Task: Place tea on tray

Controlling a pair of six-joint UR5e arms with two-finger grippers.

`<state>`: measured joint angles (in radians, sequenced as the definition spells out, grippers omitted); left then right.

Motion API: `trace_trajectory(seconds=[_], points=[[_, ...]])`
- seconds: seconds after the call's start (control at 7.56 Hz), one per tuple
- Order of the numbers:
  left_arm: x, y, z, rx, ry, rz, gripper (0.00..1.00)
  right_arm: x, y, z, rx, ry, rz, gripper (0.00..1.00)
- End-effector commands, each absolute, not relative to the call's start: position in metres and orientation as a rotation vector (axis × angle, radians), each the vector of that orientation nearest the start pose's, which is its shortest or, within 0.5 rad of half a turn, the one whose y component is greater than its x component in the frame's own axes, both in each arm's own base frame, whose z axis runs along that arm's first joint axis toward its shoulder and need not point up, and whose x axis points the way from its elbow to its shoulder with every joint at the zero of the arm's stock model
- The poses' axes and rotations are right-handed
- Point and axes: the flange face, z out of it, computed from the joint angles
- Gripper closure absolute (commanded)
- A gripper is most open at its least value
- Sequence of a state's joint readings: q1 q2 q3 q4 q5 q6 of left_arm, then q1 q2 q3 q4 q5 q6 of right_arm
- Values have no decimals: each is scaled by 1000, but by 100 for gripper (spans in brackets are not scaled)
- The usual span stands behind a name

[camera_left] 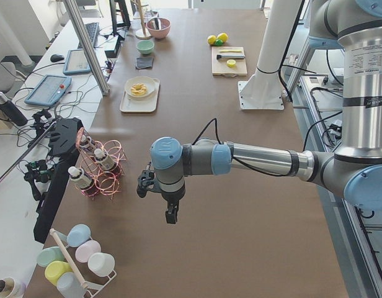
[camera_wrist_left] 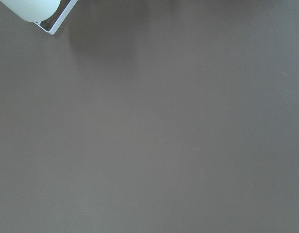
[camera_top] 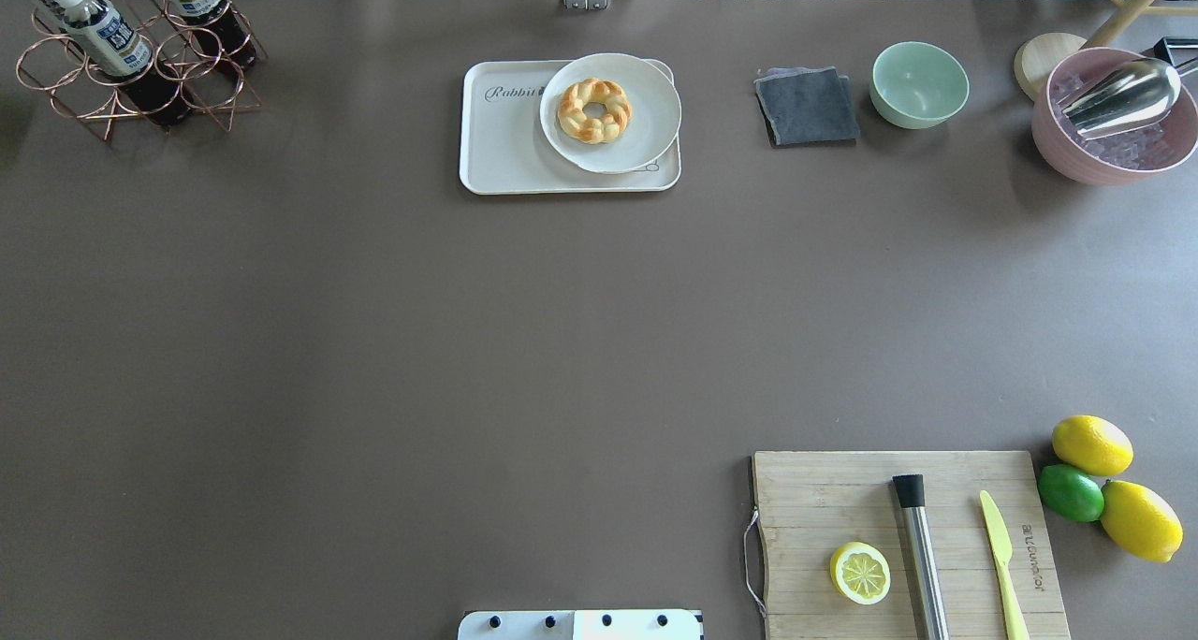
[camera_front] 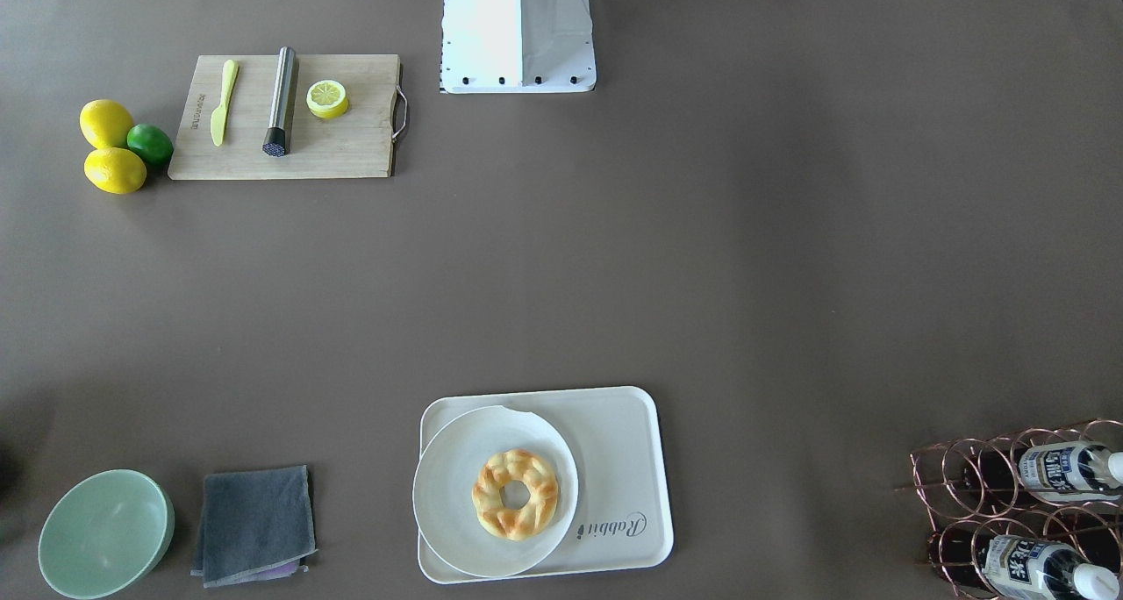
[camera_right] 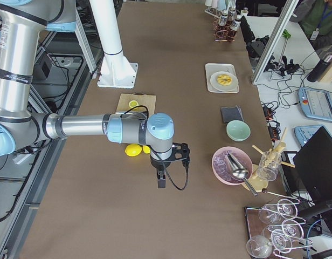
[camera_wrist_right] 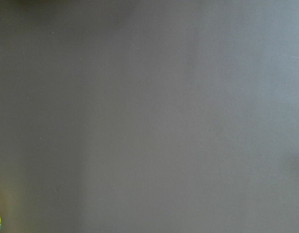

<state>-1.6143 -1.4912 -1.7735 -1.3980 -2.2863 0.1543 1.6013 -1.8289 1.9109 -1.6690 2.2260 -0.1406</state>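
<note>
Overhead exterior shows the tea (camera_top: 103,41) in its rack (camera_top: 103,107), well apart from the tray (camera_top: 510,149): nothing done yet (left gripper (camera_left: 170,216) and right gripper (camera_right: 161,182) jaw state cannot be told).

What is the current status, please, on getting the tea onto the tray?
Left gripper and right gripper hovering, state unclear. Tea in wire rack. Plate covers half the tray.

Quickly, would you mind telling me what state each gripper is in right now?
Left gripper: cannot be told; it shows only in a side view.
Right gripper: cannot be told; it shows only in a side view.
</note>
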Motion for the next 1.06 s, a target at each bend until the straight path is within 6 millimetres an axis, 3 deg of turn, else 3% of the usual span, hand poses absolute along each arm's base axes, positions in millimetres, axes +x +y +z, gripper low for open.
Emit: trace_trajectory(seconds=[0.0, 0.13, 0.26, 0.53, 0.66, 0.79, 0.93], points=[[-88, -460, 619, 190, 702, 144, 2, 86, -388, 616, 56, -677, -94, 0], [-86, -448, 631, 181, 706, 153, 2, 85, -386, 625, 38, -688, -89, 0], [-86, -446, 630, 193, 708, 157, 2, 87, -393, 621, 66, -688, -119, 0], [-86, -444, 639, 175, 710, 145, 2, 88, -392, 640, 98, -692, -284, 0], [-87, -447, 636, 183, 708, 144, 2, 88, -401, 634, 110, -689, -294, 0], [-89, -459, 619, 225, 703, 157, 2, 88, -405, 631, 116, -690, -293, 0], [-89, -491, 590, 283, 695, 175, 2, 86, -404, 630, 122, -721, -292, 0]])
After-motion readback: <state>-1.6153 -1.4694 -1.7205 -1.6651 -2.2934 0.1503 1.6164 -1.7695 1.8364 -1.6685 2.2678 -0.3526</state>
